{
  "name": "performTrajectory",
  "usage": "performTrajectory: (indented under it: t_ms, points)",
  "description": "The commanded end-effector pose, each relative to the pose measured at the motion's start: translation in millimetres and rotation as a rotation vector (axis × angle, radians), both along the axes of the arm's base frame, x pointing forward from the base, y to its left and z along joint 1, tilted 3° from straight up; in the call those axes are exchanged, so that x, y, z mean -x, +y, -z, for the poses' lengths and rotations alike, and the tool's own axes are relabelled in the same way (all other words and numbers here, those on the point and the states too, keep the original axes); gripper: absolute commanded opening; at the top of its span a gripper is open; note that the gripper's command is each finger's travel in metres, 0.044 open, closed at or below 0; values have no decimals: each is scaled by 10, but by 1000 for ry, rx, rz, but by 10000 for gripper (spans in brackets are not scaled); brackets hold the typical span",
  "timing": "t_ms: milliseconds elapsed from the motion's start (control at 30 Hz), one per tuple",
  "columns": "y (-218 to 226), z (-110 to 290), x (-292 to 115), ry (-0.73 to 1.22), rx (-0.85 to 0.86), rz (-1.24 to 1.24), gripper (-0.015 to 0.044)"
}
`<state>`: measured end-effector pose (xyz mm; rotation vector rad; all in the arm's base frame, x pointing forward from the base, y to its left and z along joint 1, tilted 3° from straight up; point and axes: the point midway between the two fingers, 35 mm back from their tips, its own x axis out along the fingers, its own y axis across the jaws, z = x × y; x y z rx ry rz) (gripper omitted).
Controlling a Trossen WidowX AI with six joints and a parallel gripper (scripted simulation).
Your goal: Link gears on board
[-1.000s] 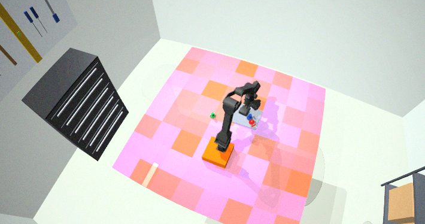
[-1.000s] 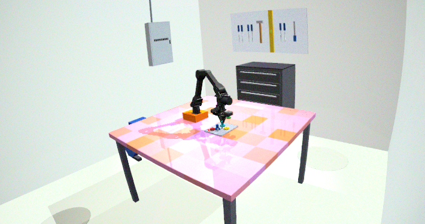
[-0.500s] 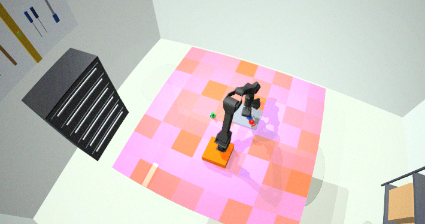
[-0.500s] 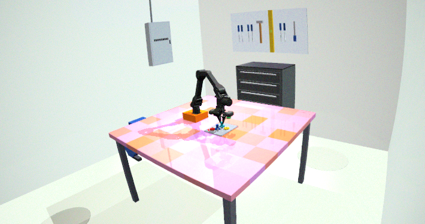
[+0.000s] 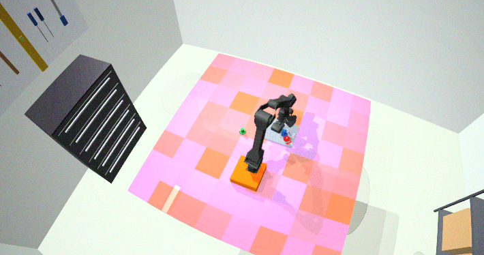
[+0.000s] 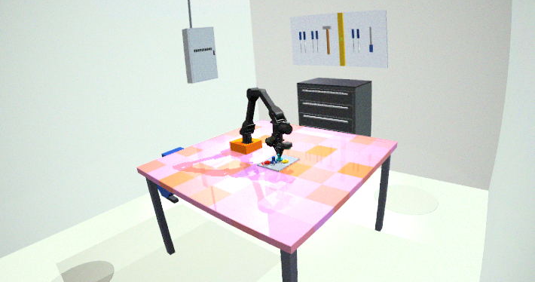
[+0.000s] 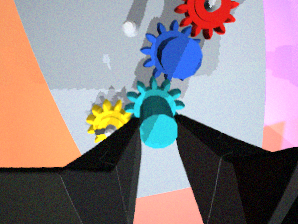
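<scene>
My gripper (image 7: pixel 157 123) (image 6: pixel 279 155) is shut on the knob of the teal gear (image 7: pixel 172 97) (image 6: pixel 279 159), low over the grey board (image 7: pixel 220 120) (image 6: pixel 278 168) (image 5: pixel 277 140). The teal gear is between the blue gear (image 7: pixel 180 56) (image 6: pixel 273 160) (image 5: pixel 284 132) and the yellow gear (image 7: pixel 112 116) (image 6: pixel 285 161). Its teeth are close to both; whether it sits flat is not clear. The blue gear stands beside the red gear (image 7: pixel 207 15) (image 6: pixel 267 163) (image 5: pixel 287 139), teeth meeting. A loose green gear (image 5: pixel 242 131) stands on the table, away from the board.
A bare peg (image 7: pixel 129 27) stands on the board left of the blue gear in the wrist view, and a small pale mark or peg (image 7: pixel 106 60) shows below it. The arm's orange base (image 5: pixel 248 174) (image 6: pixel 246 145) stands on the checkered table.
</scene>
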<state>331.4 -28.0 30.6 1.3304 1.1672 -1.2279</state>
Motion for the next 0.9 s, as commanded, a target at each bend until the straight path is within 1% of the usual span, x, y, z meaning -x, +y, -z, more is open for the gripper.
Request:
performTrajectory:
  t_ms: [0, 100, 267, 767, 867]
  points:
    - [-5, 12, 1, 8, -7, 119, 0]
    - [-1, 11, -8, 8, -7, 124, 0]
    - [12, 14, -7, 5, -5, 58, 0]
    - [-3, 21, 5, -13, 11, -335, 0]
    - [2, 23, -7, -15, 13, -377, 0]
